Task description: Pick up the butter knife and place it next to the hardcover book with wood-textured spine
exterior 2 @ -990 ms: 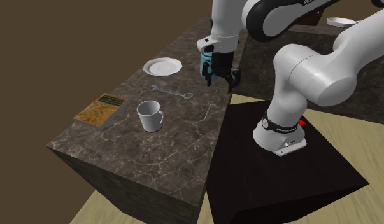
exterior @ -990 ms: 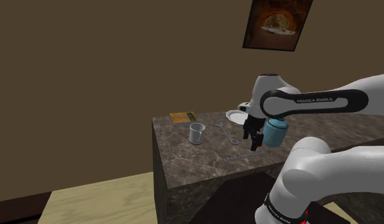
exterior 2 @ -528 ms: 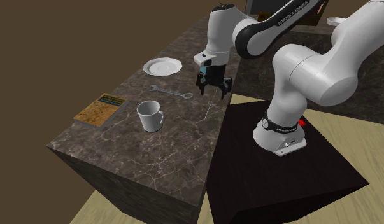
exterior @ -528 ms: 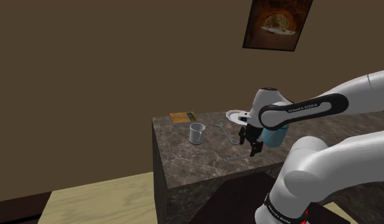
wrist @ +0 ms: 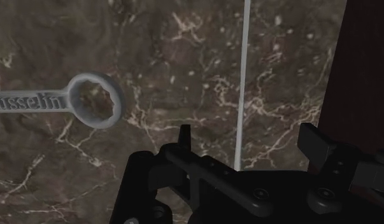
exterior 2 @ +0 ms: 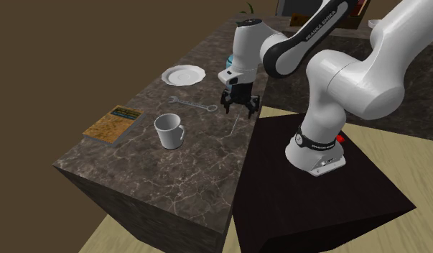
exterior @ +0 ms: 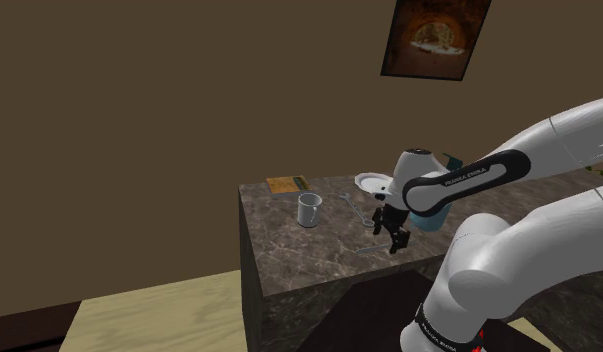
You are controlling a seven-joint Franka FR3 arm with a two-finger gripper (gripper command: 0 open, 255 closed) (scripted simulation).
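The butter knife (exterior 2: 235, 123) is a thin pale sliver lying flat on the dark marble counter (exterior 2: 171, 180), near the edge by the stand; it is also seen in the shoulder view (exterior: 374, 248). My gripper (exterior 2: 240, 109) hangs open just above the knife's far end (exterior: 397, 240). In the wrist view the knife (wrist: 243, 83) runs straight out between my spread fingers (wrist: 184, 137), and neither touches it. My gripper (wrist: 248, 143) holds nothing. The book (exterior 2: 113, 124), with a brown patterned cover, lies flat at the counter's far corner (exterior: 286, 184).
A grey wrench (exterior 2: 194, 105) (wrist: 69, 102) lies beside the knife. A white mug (exterior 2: 169, 131) stands between wrench and book. A white plate (exterior 2: 183, 75) sits further along the counter. The black stand (exterior 2: 315, 201) abuts the counter edge.
The gripper has come down toward the counter and shifted over the knife, staying open. Nothing on the counter has moved.
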